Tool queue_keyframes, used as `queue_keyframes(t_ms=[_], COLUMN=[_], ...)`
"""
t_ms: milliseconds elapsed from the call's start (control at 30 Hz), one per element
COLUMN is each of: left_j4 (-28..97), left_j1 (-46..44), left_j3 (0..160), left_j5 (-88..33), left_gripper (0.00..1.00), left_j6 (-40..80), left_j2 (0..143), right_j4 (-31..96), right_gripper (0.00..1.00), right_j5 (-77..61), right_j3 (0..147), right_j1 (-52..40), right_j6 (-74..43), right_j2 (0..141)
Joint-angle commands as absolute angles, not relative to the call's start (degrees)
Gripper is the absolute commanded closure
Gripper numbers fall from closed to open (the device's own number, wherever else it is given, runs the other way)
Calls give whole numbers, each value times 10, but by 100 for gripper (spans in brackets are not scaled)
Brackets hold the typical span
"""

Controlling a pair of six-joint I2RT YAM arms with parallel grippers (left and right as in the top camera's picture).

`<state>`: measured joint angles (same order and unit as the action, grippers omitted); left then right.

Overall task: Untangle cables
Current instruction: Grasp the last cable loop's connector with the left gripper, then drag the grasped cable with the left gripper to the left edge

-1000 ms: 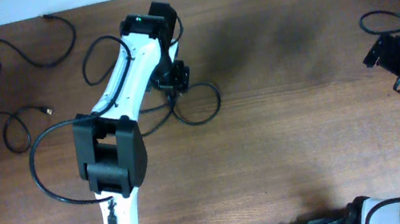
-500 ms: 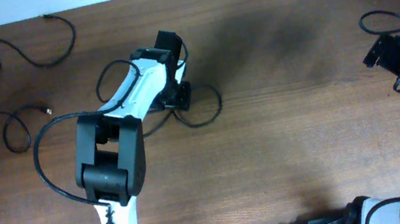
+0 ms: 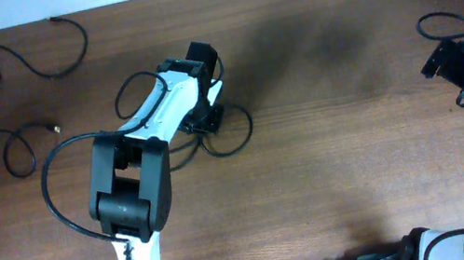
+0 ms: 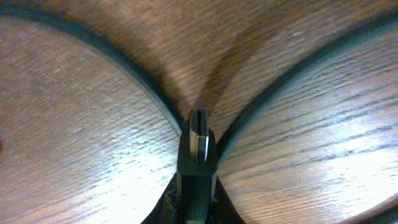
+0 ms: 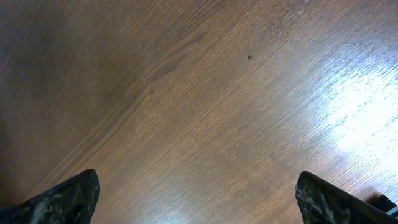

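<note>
Bench [image 3: 359, 156] of brown wood grain, looped cable [image 3: 250, 119] grasped by clenched left jaws (two arcs meeting there), loose cables [image 3: 83, 43] far left, right jaws released.

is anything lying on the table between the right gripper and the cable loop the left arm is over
Nothing visible does: only bare table separates the right gripper from the cable loop. The left gripper looks shut on the loop, and its arm covers part of it.
</note>
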<state>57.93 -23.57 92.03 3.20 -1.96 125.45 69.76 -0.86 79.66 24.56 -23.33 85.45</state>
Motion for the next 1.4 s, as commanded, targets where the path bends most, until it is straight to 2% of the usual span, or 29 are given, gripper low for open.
queue_keyframes(t_ms=[0, 167, 533, 933, 1033, 1133, 1367], left_j4=[574, 591, 732, 933, 962, 958, 965], left_j1=[-232, -231, -187, -21, 32, 77, 161], left_j3=[889, 942, 1216, 1491, 1539, 1545, 1586], left_j5=[60, 53, 25, 30, 29, -4, -28], left_gripper=[100, 100, 100, 100, 100, 100, 100], left_j6=[-13, 37, 98, 185, 279, 348, 356], left_j2=[1295, 1295, 1295, 1295, 1295, 1295, 1279], right_j4=[696, 696, 696, 696, 696, 696, 696], right_gripper=[2, 2, 2, 2, 2, 2, 2], right_j5=[-2, -1, -2, -2, -1, -1, -1], right_j3=[803, 803, 803, 803, 803, 803, 803], right_j1=[248, 248, 248, 248, 248, 248, 248], right_j6=[-229, -229, -229, -229, -229, -229, -229], right_j2=[854, 854, 854, 854, 854, 854, 854])
